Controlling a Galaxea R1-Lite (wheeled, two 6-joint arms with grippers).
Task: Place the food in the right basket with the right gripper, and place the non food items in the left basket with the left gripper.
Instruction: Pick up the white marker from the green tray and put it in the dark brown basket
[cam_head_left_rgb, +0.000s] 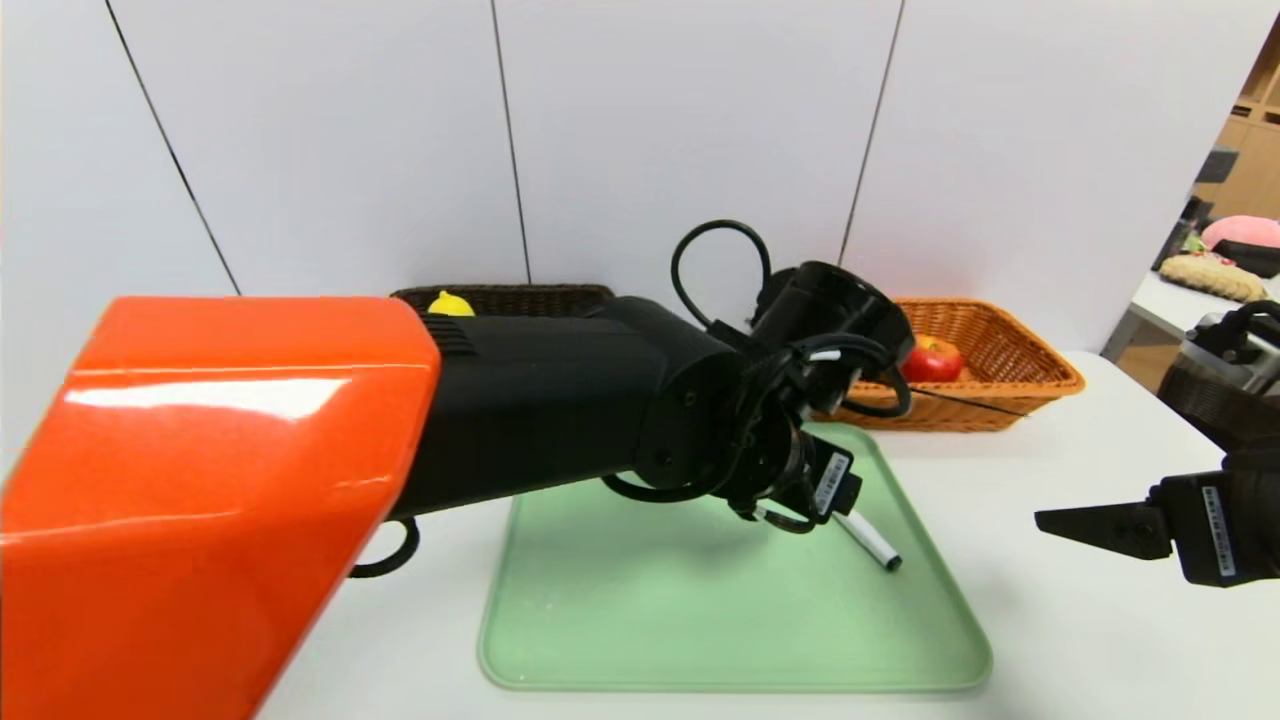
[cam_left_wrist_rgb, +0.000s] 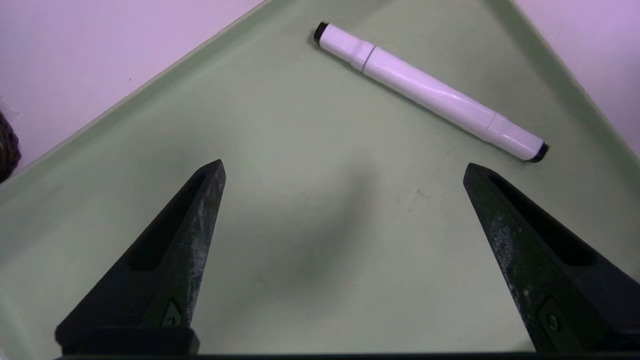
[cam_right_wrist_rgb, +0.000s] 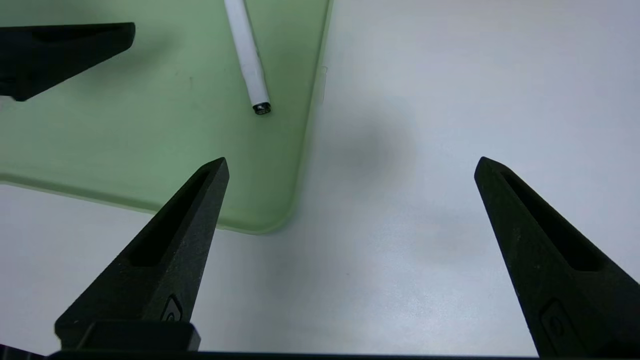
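Black left pincer (cam_left_wrist_rgb: 344, 162): jaws wide apart, nothing between them; over the green tray, near the marker.
Marker (cam_left_wrist_rgb: 430, 92): white barrel, black at both ends; lies flat on the tray, toward its right side, slantwise; touched by neither finger of the left pincer.
Tray (cam_head_left_rgb: 740, 630): pale green, rounded corners, low raised rim; flat on the table, in front of the two baskets; the marker lies in it.
Left arm (cam_head_left_rgb: 560, 400): orange-red upper cover, black beyond, loops of black cable; reaches across the tray from the left and hides part of the left basket and of the tray.
Left basket (cam_head_left_rgb: 540, 298): dark brown wicker, behind the tray; a yellow item (cam_head_left_rgb: 451, 304) shows in it, lower part hidden by the arm, kind not determinable.
Right basket (cam_head_left_rgb: 1010, 350): orange-brown wicker, behind the tray toward the right; holds a red apple (cam_head_left_rgb: 932, 360).
Right pincer (cam_right_wrist_rgb: 352, 159): black, jaws wide apart, empty; parked over the table just beside the tray's right edge.
Table (cam_head_left_rgb: 1060, 640): white top, under tray and baskets.
Backdrop: white panels (cam_head_left_rgb: 690, 130) with dark seams, standing behind the baskets.
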